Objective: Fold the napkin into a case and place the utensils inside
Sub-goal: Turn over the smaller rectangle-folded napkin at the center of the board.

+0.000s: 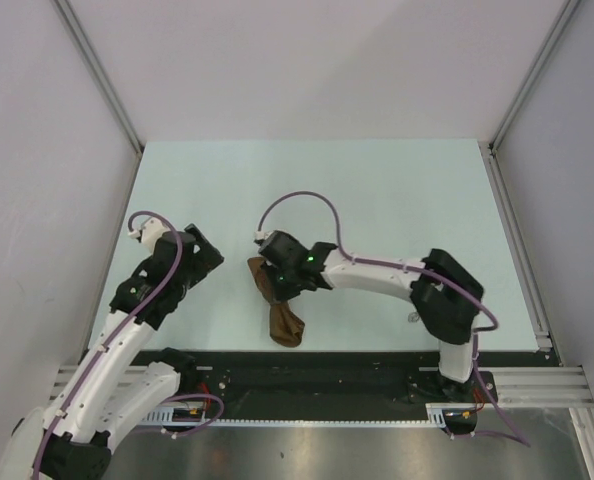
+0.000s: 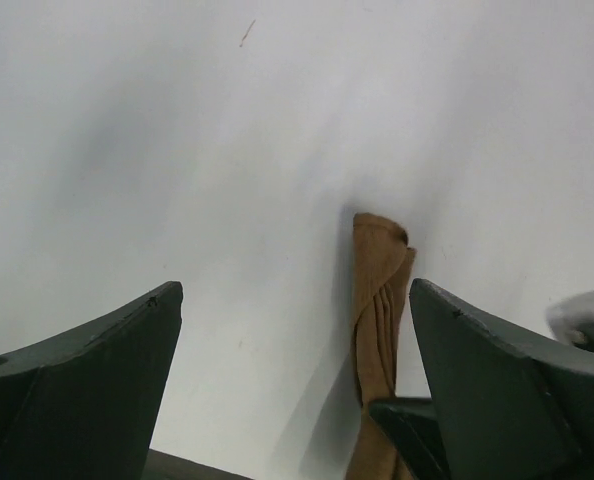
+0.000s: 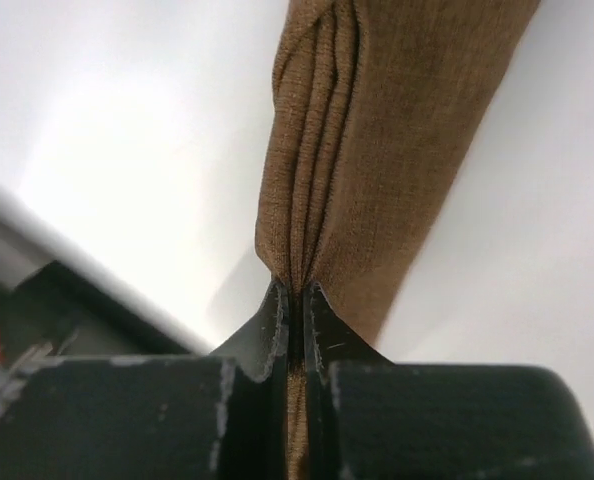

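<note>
The dark-brown napkin (image 1: 285, 325) is bunched into a creased strip and hangs lifted over the near middle of the table. My right gripper (image 1: 270, 279) is shut on its middle. In the right wrist view the fingers (image 3: 295, 305) pinch the gathered folds of the napkin (image 3: 377, 130). My left gripper (image 1: 209, 258) is open and empty, to the left of the napkin and apart from it. In the left wrist view the napkin (image 2: 377, 310) hangs between its wide-open fingertips (image 2: 292, 380), further away. The spoon and fork are not clearly in view.
The pale green table (image 1: 377, 190) is fenced by grey walls on the left, back and right. A black rail (image 1: 327, 365) runs along the near edge. A small pale thing (image 1: 414, 318) shows beside the right arm's elbow; I cannot tell what it is.
</note>
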Robot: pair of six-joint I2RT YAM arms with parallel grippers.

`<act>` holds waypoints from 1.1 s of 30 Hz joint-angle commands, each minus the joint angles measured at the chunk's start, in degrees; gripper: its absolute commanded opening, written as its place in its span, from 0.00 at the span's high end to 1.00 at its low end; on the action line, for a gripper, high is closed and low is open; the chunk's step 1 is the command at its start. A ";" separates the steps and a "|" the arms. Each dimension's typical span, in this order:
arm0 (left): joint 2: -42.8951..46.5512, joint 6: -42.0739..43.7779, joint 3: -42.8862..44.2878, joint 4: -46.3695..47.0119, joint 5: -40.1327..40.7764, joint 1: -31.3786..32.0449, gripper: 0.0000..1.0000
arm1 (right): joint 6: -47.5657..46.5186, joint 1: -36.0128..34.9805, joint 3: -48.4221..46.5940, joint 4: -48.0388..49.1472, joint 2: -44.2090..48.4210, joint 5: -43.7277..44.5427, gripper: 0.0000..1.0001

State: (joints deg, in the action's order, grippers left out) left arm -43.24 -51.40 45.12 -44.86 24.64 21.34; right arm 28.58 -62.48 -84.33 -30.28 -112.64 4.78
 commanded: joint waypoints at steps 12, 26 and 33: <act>-5.35 11.66 0.85 13.11 -15.40 -0.43 0.01 | 21.77 14.82 39.83 64.78 11.30 -59.61 1.00; -13.78 18.52 -2.67 30.26 -38.95 -0.16 0.14 | 1.51 36.71 39.17 41.29 8.40 -61.74 0.72; -25.12 17.74 -1.63 37.82 -47.83 6.76 0.23 | -9.39 47.62 29.86 18.63 14.37 -47.79 0.47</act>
State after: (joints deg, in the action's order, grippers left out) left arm -63.70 -34.41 41.98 -14.59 -15.38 23.77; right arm 29.21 -18.94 -47.53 4.25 -102.63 -51.46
